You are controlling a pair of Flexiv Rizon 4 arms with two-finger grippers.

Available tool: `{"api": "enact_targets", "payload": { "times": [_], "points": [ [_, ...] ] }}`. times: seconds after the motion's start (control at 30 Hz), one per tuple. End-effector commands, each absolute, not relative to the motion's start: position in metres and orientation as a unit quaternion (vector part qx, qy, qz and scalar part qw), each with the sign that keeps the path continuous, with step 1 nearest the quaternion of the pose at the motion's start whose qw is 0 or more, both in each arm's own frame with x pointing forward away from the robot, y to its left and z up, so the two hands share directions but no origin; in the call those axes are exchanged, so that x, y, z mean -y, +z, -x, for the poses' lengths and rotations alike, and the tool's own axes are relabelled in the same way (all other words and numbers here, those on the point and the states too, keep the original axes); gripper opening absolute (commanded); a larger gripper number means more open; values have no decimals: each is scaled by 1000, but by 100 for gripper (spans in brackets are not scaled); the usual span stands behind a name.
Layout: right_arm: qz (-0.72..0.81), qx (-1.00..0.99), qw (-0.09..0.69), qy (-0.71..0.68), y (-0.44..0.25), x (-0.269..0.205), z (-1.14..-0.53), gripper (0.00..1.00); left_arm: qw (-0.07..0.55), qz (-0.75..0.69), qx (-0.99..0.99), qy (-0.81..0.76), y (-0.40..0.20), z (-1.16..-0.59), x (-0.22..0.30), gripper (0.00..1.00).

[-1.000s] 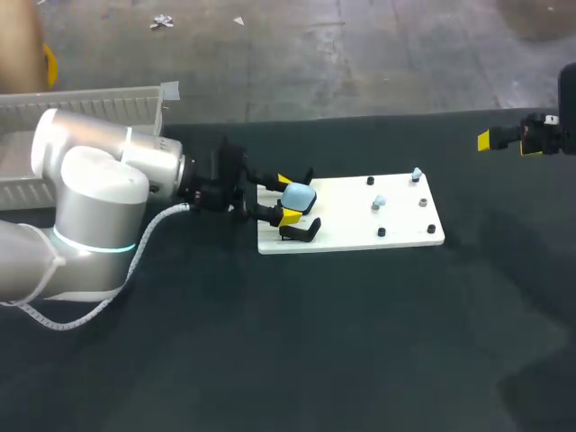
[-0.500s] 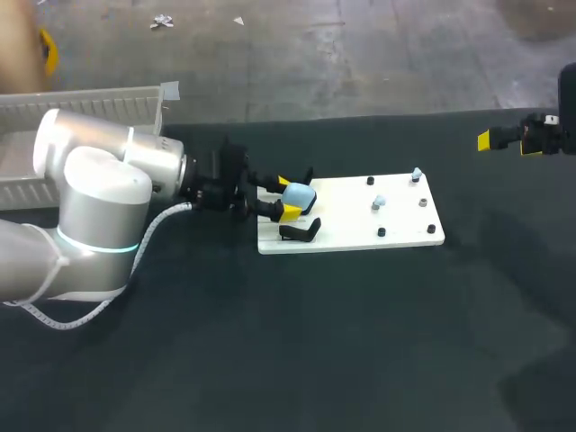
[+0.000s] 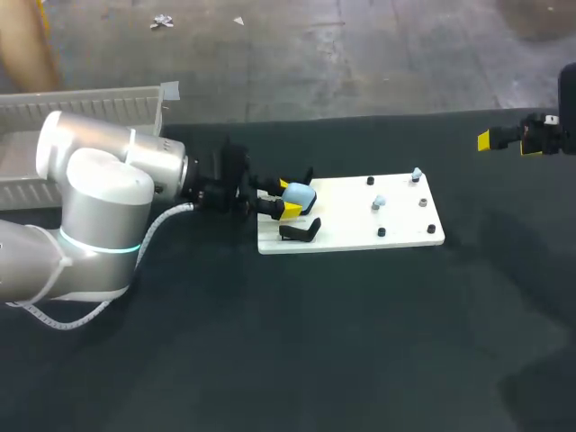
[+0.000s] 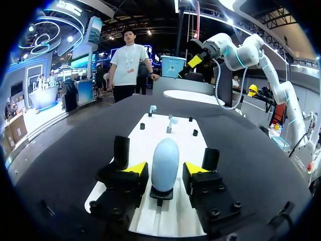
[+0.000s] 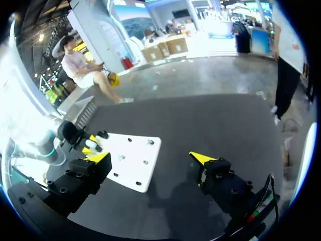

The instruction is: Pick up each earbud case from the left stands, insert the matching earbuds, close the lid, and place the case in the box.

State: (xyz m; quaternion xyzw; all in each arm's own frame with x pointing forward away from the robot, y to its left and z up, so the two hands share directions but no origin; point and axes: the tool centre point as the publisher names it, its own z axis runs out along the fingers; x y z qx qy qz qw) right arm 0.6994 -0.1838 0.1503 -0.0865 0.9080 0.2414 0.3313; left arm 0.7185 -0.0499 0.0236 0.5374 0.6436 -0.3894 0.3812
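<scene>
Since a second ago, edged slightly rightward along the left arm (image 3: 99, 207), with the near yellow fingertip (image 3: 290, 211) drawn in closer to the case. No shift on the right side.

Pale blue earbud case (image 3: 298, 195) upright on a black stand (image 4: 161, 193) at the left end of the white board (image 3: 360, 238), lid shut. Left jaws closing, straddling the case from far and near. In the left wrist view a thin dark gap on each side of the case, so not yet grasping.

Flanking the case on the board, two more black stands: one just far of it (image 3: 301, 173), one just near of it (image 3: 301, 231).

Toward the right end of the board, two pale earbuds on pegs: one (image 3: 379, 202) about mid-width, the other (image 3: 416, 173) by the far right corner. Around them, small black pegs (image 3: 382, 232).

Beneath the board, the dark tabletop (image 3: 315, 342). At the far left, beyond the left arm, the white box (image 3: 90, 94).

Well apart from all this, held over the far right of the tabletop, right jaws released and spread wide. In the right wrist view, the board lying ahead of them, with the left arm at its far end.
</scene>
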Motion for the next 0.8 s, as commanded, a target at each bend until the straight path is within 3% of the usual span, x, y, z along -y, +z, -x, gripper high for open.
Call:
{"api": "enact_targets", "payload": {
  "times": [0.03, 0.37, 0.57, 0.8],
  "points": [
    [87, -908, 331, 242, 150, 184, -700, 100, 377, -540, -644, -391, 23, -722, 51, 42],
    [87, -908, 331, 242, 150, 184, -700, 100, 377, -541, -642, -391, 25, -722, 51, 37],
    [87, -908, 331, 242, 150, 184, -700, 100, 375, -541, -643, -391, 24, -722, 52, 29],
    [87, -908, 331, 242, 150, 184, -700, 100, 376, -541, -642, -391, 24, -722, 53, 4]
  ]
}}
